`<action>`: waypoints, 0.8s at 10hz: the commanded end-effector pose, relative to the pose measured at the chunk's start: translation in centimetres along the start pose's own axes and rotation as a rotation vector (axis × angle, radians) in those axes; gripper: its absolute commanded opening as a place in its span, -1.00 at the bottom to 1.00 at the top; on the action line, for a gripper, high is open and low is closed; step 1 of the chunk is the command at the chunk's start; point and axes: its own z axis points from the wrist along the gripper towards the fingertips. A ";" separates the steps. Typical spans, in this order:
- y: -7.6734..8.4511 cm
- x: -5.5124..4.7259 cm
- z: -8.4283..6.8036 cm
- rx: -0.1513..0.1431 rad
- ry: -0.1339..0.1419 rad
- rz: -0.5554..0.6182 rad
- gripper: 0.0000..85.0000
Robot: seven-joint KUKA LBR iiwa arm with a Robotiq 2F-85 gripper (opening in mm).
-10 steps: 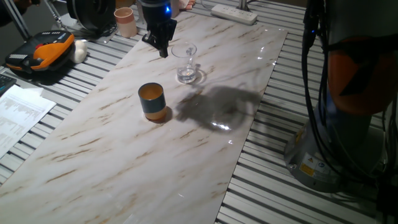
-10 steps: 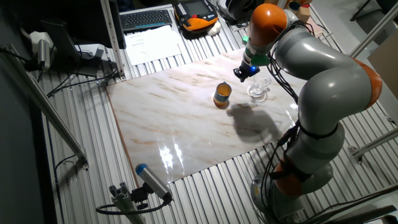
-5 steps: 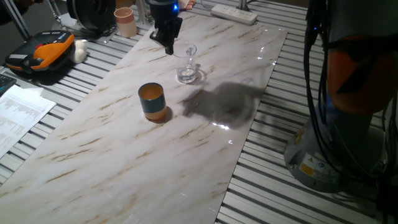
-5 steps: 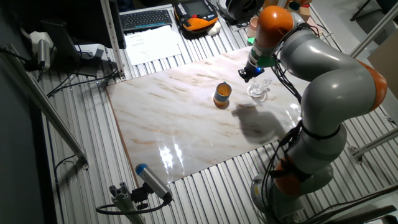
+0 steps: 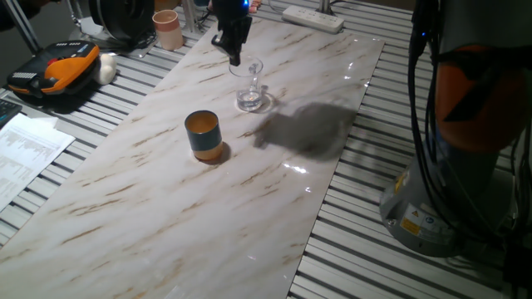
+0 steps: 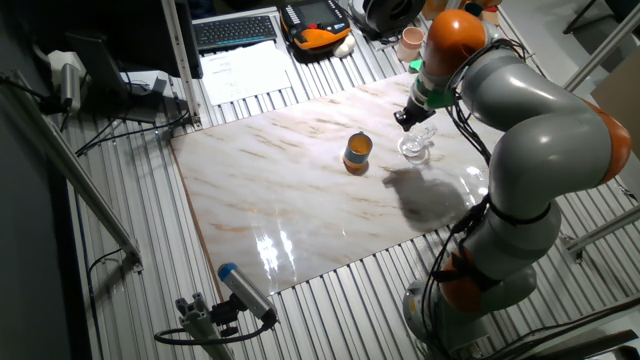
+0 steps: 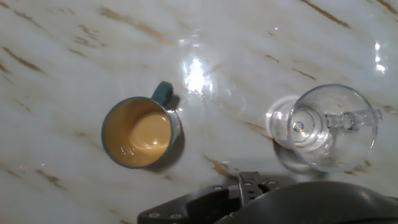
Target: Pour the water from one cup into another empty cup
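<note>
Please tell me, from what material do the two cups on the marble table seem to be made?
The glass cup looks like clear, glossy glass: the table shows through it. The teal cup looks like glazed ceramic, perhaps: opaque, with a smooth orange inside.

Three cups in all: one clear glass cup with a thick base [image 5: 248, 85], one short teal cup with an orange inside [image 5: 202, 134], and one opaque pinkish-beige cup [image 5: 167, 29].
</note>
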 end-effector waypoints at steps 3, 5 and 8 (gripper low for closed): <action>-2.0 0.3 -0.4 0.001 -0.002 0.011 -1.00; -3.0 0.4 -0.6 -0.005 0.008 0.033 -1.00; -3.9 0.9 -0.6 -0.012 -0.001 0.037 -1.00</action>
